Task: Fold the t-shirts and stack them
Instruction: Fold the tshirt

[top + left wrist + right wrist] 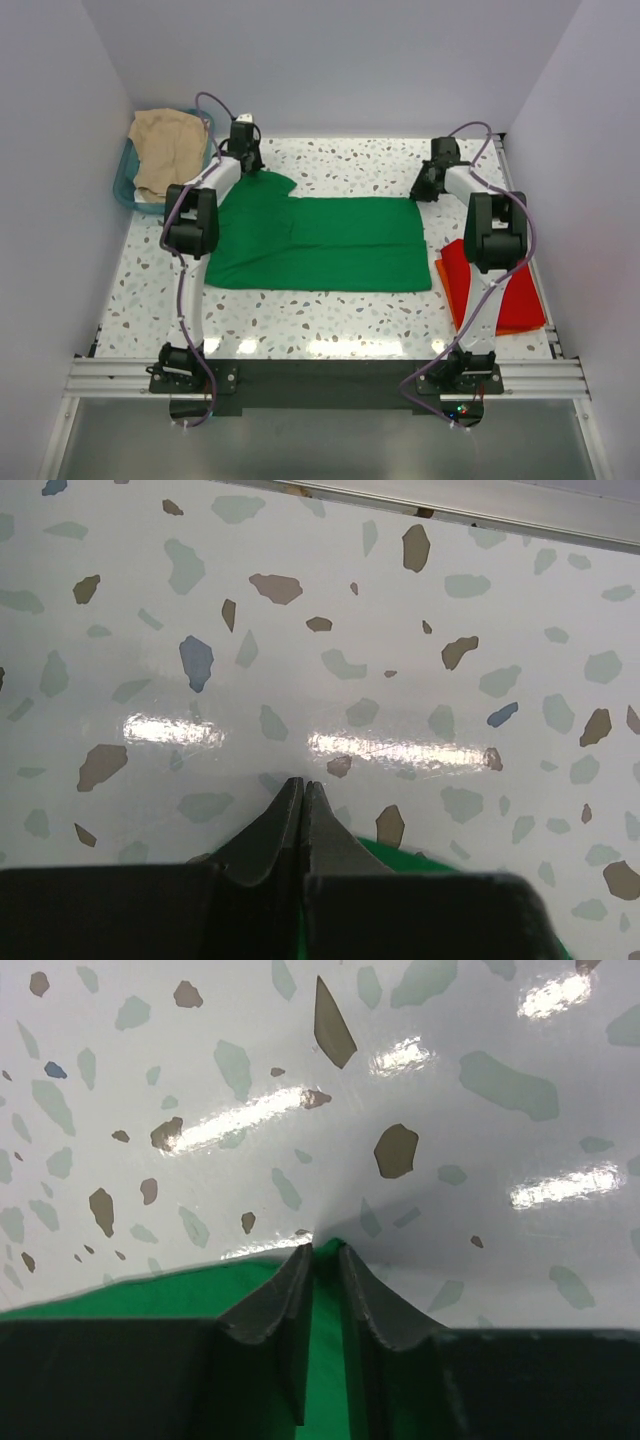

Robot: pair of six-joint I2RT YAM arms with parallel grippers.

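The bright green t-shirt (320, 245) lies spread flat across the middle of the table, one sleeve sticking out at its far left. My left gripper (247, 165) sits at that sleeve's far corner. Its jaws are pressed together (303, 785), with a sliver of green cloth (400, 852) between and under them. My right gripper (420, 190) is at the shirt's far right corner, its jaws (322, 1252) closing on the green cloth edge (130, 1290). The red-orange t-shirt (520, 290) lies folded at the right edge, partly under the right arm.
A teal plastic basket (125, 185) holding a beige cloth (165, 145) stands at the far left corner. White walls close in the table on three sides. A metal rail runs along the near edge by the arm bases.
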